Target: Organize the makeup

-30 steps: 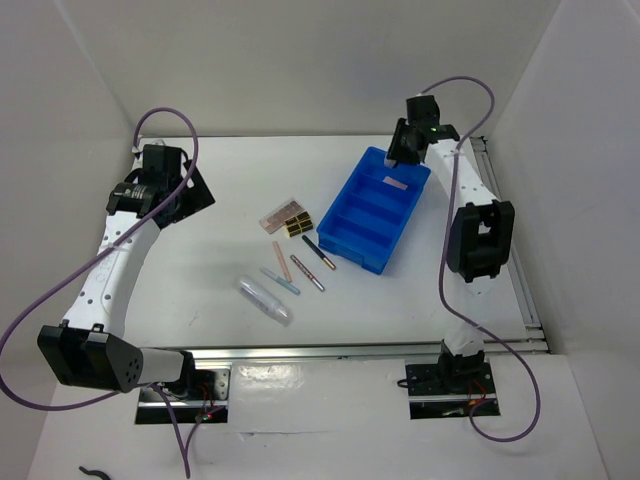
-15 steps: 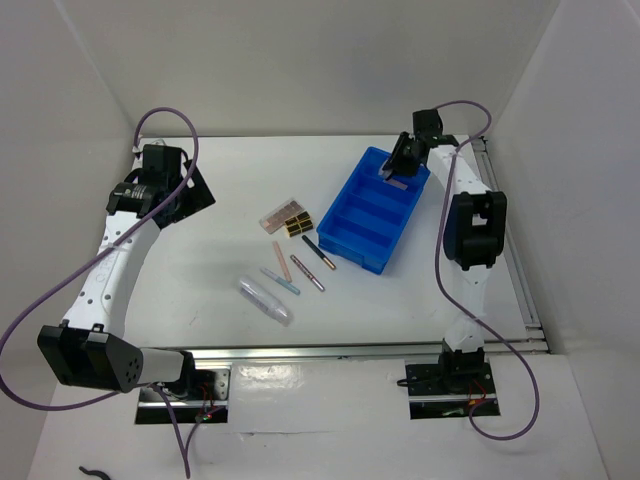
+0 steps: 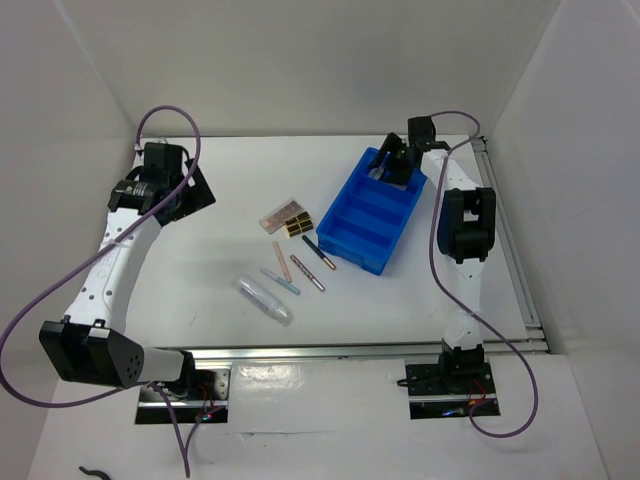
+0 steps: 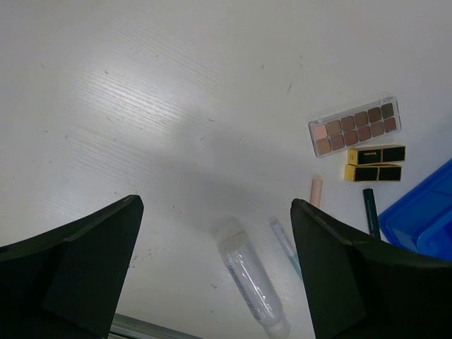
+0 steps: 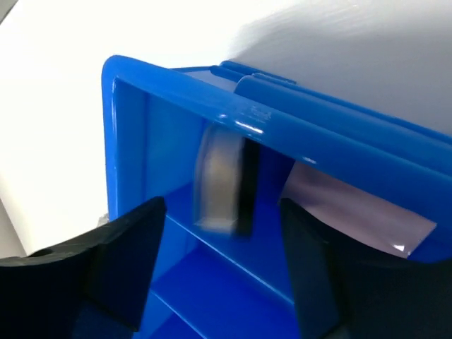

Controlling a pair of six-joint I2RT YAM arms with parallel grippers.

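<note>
Jaws were found apart on both: right gripper (image 3: 392, 168) over the far compartment of the blue bin (image 3: 350, 250), where a pink compact (image 5: 353, 212) lay; left gripper (image 4: 215, 212) above the table (image 3: 200, 270). The pencils (image 3: 308, 268) and clear tube (image 3: 264, 298), lying beside the bin, were judged light, smooth, roll-prone, best taken mid-length. The white table was walled on three sides.

Blue bin (image 5: 261, 127): hard plastic, shiny, smooth, bright glints on rim.
Pink flat piece (image 5: 353, 212) inside: smooth, dull.
Table (image 4: 141, 106): white, dull, fine lines, tiny dark specks.
Clear tube (image 4: 248, 279): see-through plastic, shiny.
Palette (image 4: 355, 126): brown powder squares, dull; clear plastic frame.
Small boxes (image 4: 375, 154): black with shiny gold.
Left gripper (image 4: 215, 201): black, dull, smooth.
Rail (image 3: 330, 350) at near edge: bare silver metal.
</note>
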